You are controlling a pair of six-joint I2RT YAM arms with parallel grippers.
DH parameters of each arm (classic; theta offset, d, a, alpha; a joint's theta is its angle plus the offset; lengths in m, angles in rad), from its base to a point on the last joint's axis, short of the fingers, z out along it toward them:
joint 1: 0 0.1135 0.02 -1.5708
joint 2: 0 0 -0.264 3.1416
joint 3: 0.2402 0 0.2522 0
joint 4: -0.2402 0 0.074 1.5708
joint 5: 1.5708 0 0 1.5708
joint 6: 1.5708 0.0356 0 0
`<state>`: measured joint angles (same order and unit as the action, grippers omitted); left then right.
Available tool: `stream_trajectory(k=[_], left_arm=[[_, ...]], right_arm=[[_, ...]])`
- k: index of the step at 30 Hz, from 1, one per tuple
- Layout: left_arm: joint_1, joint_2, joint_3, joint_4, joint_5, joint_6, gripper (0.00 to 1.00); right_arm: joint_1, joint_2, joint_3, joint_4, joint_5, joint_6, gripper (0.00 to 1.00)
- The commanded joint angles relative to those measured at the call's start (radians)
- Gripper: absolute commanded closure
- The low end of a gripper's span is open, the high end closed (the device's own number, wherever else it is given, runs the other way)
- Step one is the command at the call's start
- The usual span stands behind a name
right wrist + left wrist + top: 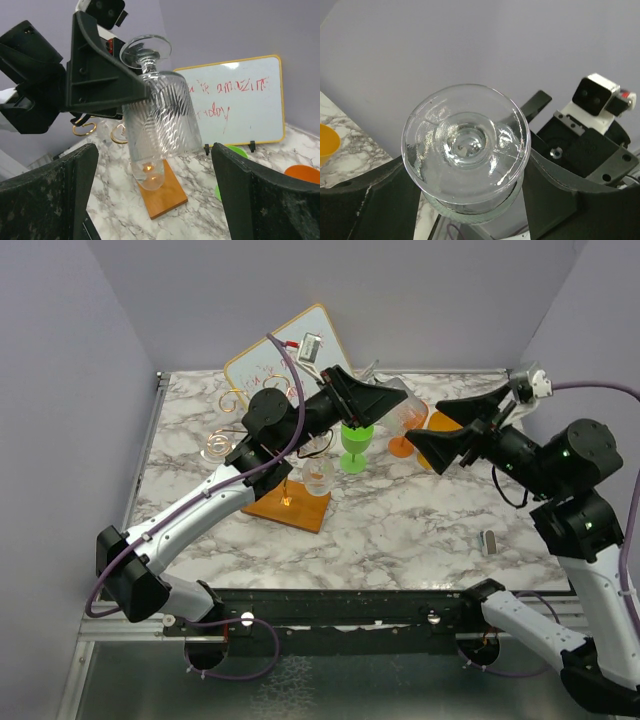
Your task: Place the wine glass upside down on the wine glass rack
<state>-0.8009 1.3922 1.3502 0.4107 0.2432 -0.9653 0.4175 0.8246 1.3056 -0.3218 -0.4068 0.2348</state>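
A clear ribbed wine glass (160,115) hangs upside down in the air, foot (465,145) up, held by its bowl in my left gripper (385,400), which is shut on it. It also shows in the top view (403,403). The wine glass rack (290,505) has a brown wooden base (162,195) and gold curled arms (82,130), and stands below and left of the held glass. Another clear glass (149,172) hangs on it. My right gripper (155,200) is open and empty, facing the held glass from the right (425,423).
A tilted whiteboard (285,360) with red writing stands at the back. A green wine glass (355,445) and an orange wine glass (408,430) stand on the marble table (420,530) under the grippers. A small grey object (490,540) lies at the right.
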Motion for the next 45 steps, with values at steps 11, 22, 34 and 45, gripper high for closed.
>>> stream_trajectory(k=[11,22,34,45], left_arm=[[-0.005,0.049,0.100,0.011,0.196,0.047,0.77],[-0.005,0.032,0.102,-0.044,0.235,0.186,0.77],[-0.006,0.006,0.099,-0.090,0.247,0.247,0.77],[-0.006,-0.005,0.086,-0.089,0.243,0.239,0.75]], right_arm=[[0.002,0.208,0.103,-0.179,-0.160,-0.085,0.02],[0.001,0.191,0.054,-0.174,-0.231,-0.030,0.20],[0.002,0.109,-0.063,-0.042,-0.269,0.064,0.26],[0.001,0.073,-0.198,0.162,-0.213,0.152,0.67]])
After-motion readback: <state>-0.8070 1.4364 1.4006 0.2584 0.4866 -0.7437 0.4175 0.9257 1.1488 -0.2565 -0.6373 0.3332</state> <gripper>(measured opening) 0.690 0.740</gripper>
